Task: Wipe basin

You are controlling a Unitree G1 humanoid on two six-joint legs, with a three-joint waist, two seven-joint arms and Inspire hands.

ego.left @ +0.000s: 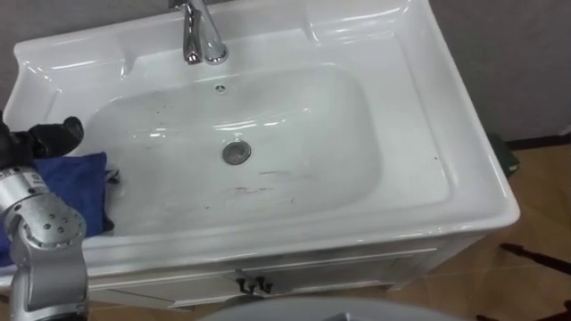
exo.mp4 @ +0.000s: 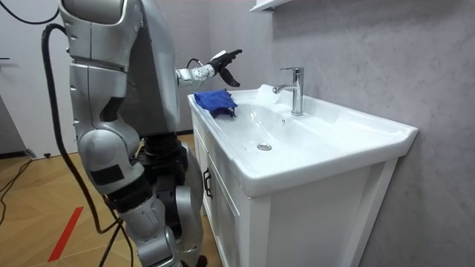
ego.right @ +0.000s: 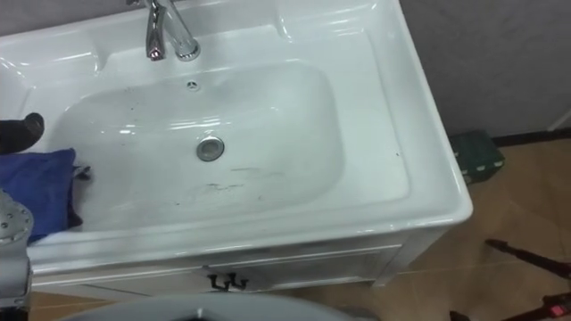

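The white basin [ego.left: 419, 134] [exo.mp4: 356, 133] [ego.right: 393, 107] lies in front of me, where I stand at its cabinet. Dark smudges [ego.left: 263, 189] mark the bowl's floor near the round drain [ego.left: 236, 152]. A blue cloth [ego.left: 76, 183] [exo.mp4: 215, 101] [ego.right: 36, 196] lies bunched on the basin's left rim, partly hanging into the bowl. My left hand [ego.left: 49, 138] [exo.mp4: 221, 63] [ego.right: 20, 129] hovers just above the cloth with fingers spread, open and holding nothing.
A chrome faucet [ego.left: 201, 36] [exo.mp4: 295, 89] stands at the back rim, close to the grey wall. The cabinet's dark door handles [ego.left: 254, 285] sit below the front edge. A green object [ego.right: 473, 152] lies on the wooden floor to the right.
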